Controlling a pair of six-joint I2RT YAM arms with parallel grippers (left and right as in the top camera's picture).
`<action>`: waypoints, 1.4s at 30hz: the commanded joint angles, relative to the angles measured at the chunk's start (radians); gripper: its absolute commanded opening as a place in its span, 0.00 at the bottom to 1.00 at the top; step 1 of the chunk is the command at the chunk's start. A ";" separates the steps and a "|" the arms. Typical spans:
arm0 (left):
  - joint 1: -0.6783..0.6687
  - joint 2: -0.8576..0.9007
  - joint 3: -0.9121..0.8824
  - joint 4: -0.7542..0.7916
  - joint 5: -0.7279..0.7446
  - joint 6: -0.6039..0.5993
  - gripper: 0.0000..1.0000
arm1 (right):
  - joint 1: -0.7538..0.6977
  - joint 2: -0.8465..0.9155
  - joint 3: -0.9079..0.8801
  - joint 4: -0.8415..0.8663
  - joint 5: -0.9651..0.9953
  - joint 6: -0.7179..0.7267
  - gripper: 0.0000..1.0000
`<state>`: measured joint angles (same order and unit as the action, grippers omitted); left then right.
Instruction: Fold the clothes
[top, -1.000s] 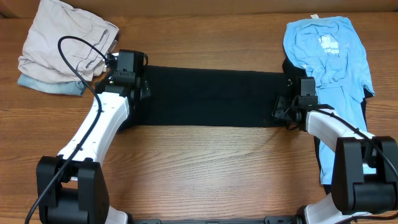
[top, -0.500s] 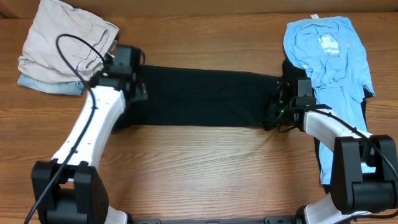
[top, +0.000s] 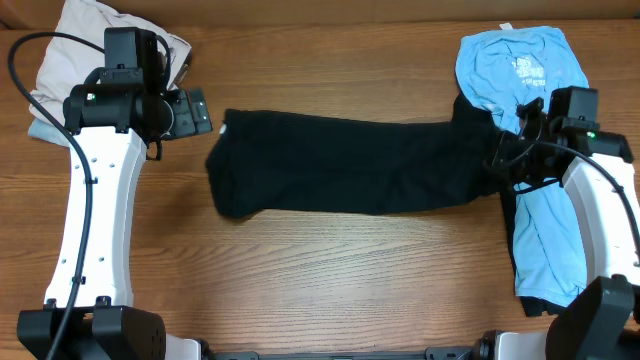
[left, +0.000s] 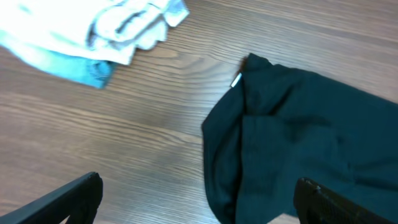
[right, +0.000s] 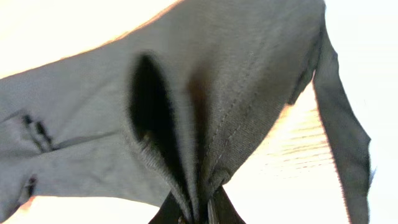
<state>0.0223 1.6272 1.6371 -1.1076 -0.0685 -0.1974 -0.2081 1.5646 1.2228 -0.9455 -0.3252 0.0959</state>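
A black garment (top: 340, 165) lies as a long folded strip across the middle of the table. Its right end is pinched and pulled up toward the right by my right gripper (top: 505, 160), which is shut on the cloth (right: 196, 208). Its left end (left: 292, 137) rests loose on the wood, a small white tag at its corner. My left gripper (top: 195, 112) hovers above and to the left of that end, open and empty, its two dark fingers (left: 74, 193) wide apart.
A light blue shirt (top: 525, 85) lies spread at the right, under the right arm. A beige and pale blue pile of folded clothes (top: 85, 85) sits at the back left. Bare wood runs along the front of the table.
The right gripper shut on the black garment's right end and dragged it rightward. The left gripper stayed open, rose and drew back to the left, leaving the left end rumpled.
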 joint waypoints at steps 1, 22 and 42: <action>0.004 0.004 0.010 -0.006 0.096 0.105 1.00 | 0.038 -0.006 0.024 0.013 0.002 -0.057 0.04; 0.007 0.026 0.010 -0.014 0.096 0.116 1.00 | 0.620 0.172 0.024 0.322 0.089 0.088 0.22; 0.007 0.343 0.001 -0.047 0.308 0.385 1.00 | 0.514 0.177 0.295 0.055 0.063 0.054 1.00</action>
<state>0.0223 1.8835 1.6367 -1.1584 0.1505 0.0574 0.3321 1.7496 1.5051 -0.8768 -0.2623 0.1772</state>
